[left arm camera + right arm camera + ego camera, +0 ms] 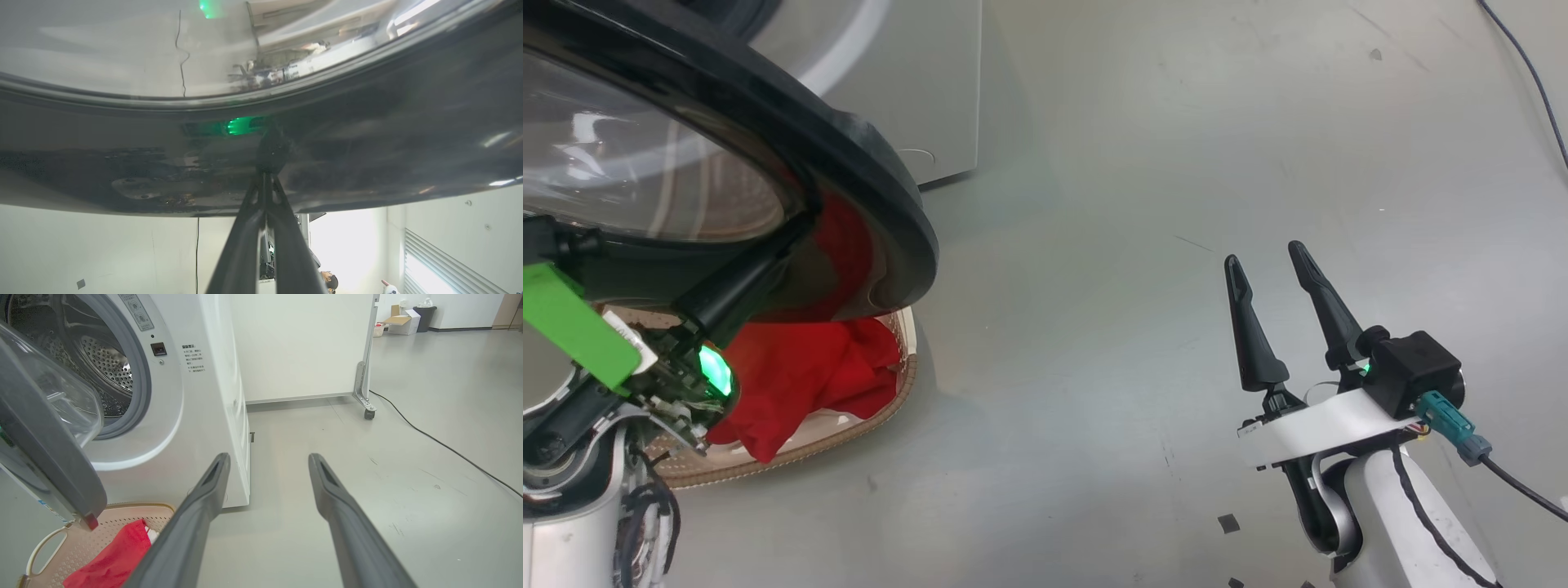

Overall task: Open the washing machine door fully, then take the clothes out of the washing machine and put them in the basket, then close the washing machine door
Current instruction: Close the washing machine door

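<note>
The washing machine door (882,180) stands part open, its black rim and glass bowl hanging over the basket (882,412). My left gripper (796,233) is shut, its joined tips (267,163) pressed against the door's glossy black rim (367,143). The red clothes (809,367) lie in the basket, partly hidden by the door. My right gripper (1263,253) is open and holds nothing, well above bare floor to the right. In the right wrist view the washing machine (196,428) shows bare perforated drum metal, with the door (45,449), basket (122,516) and clothes (110,559) at left.
A dark cable (441,445) runs across the grey floor right of the machine, and shows in the head view's top right corner (1535,82). A wheeled white partition (365,375) stands behind the washer. Boxes and a bin (404,320) sit far back.
</note>
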Available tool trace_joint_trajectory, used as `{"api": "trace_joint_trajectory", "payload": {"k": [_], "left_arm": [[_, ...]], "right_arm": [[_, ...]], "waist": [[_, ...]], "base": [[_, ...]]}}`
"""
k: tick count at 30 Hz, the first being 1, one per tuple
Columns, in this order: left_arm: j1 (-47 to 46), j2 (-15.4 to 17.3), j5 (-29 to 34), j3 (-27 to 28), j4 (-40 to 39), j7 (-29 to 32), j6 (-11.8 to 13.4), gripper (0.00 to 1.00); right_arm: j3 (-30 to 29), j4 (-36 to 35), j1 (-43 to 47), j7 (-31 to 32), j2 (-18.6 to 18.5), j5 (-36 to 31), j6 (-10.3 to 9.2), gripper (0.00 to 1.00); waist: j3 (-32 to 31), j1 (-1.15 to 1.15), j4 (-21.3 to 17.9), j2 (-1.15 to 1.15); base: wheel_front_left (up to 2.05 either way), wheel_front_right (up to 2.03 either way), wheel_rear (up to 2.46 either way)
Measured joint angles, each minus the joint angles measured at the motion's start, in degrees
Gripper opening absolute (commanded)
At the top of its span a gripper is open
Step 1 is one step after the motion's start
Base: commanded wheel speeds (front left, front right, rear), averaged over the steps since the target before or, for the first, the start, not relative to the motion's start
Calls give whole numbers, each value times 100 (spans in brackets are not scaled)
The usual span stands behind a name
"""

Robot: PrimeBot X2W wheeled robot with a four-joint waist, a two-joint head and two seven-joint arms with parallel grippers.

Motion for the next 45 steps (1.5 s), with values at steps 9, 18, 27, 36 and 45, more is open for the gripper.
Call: {"api": "trace_joint_trajectory", "payload": {"k": [9, 18, 27, 36, 45], "left_arm": [[-533, 66, 309, 20, 344, -255, 115, 0], [-1032, 66, 396, 37, 761, -461, 193, 0], [-1645, 116, 655, 130, 1230, -717, 316, 0], [-2114, 45, 665, 171, 1638, -917, 374, 0], [-2332, -23, 712, 79, 1956, -976, 308, 0]], "right_arm": [[130, -46, -64, 0, 5, 229, -20, 100], [207, -51, -108, 0, 8, 324, -34, 100], [285, -45, -109, 0, 12, 378, -86, 100], [278, -47, -109, 0, 13, 383, -177, 100], [245, -47, -111, 0, 16, 379, -179, 100]], "waist": [[105, 0, -261, 0], [143, 0, -488, 0], [102, 0, -663, 0], [90, 0, -686, 0], [80, 0, -623, 0]], "base": [[0, 0, 0], [0, 0, 0], [0, 0, 0], [0, 0, 0], [0, 0, 0]]}}
